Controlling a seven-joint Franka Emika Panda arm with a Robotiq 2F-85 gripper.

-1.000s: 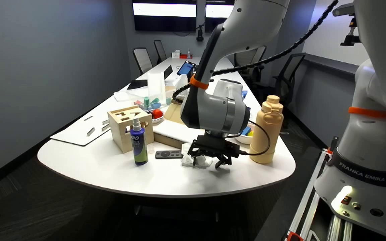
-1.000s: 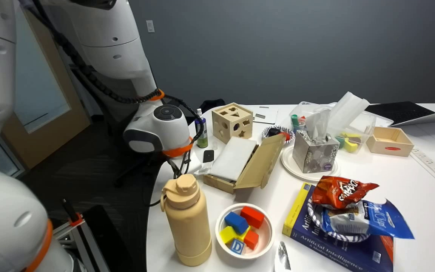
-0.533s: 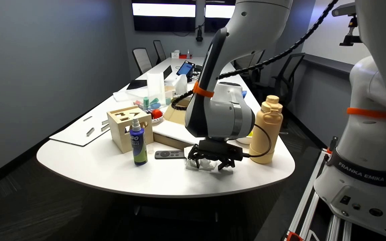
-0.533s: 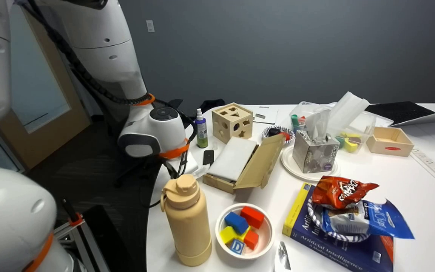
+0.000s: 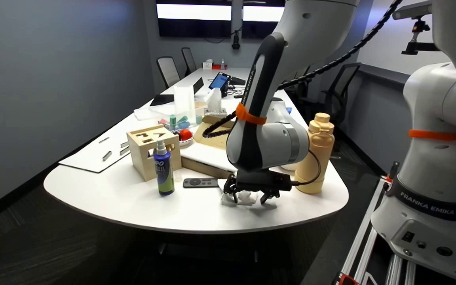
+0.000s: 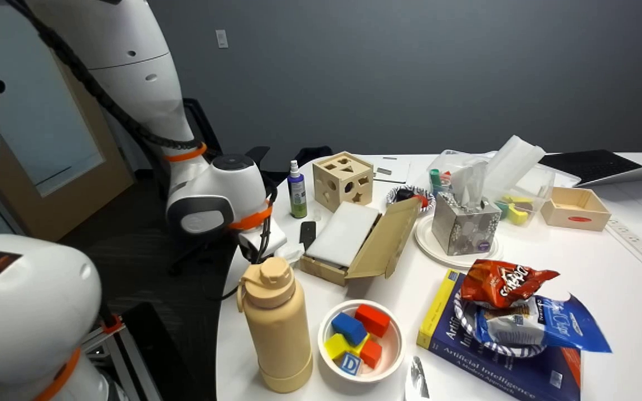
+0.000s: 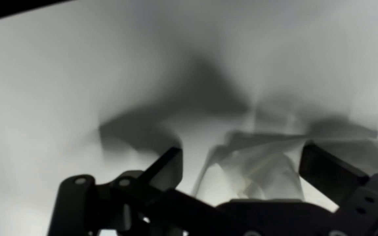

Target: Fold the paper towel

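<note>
The paper towel is a limp, creased white sheet on the table near its front edge. Part of it stands up in folds under my gripper. A piece of it also shows beside the tan box in an exterior view. My gripper points down over the towel with its fingers apart. In the wrist view, the towel rises between the fingers of the open gripper. The right finger is at or against the towel. The left finger is apart from it, over bare table. The gripper's body hides part of the towel.
A remote lies left of the towel, with a spray bottle and a wooden shape box beyond. A tan cardboard box stands behind. A tan bottle and a bowl of blocks stand nearby.
My gripper has moved a little right and toward the table's front edge, and the forearm has tilted. The towel has shifted the same way, away from the remote. The fingers stay open.
</note>
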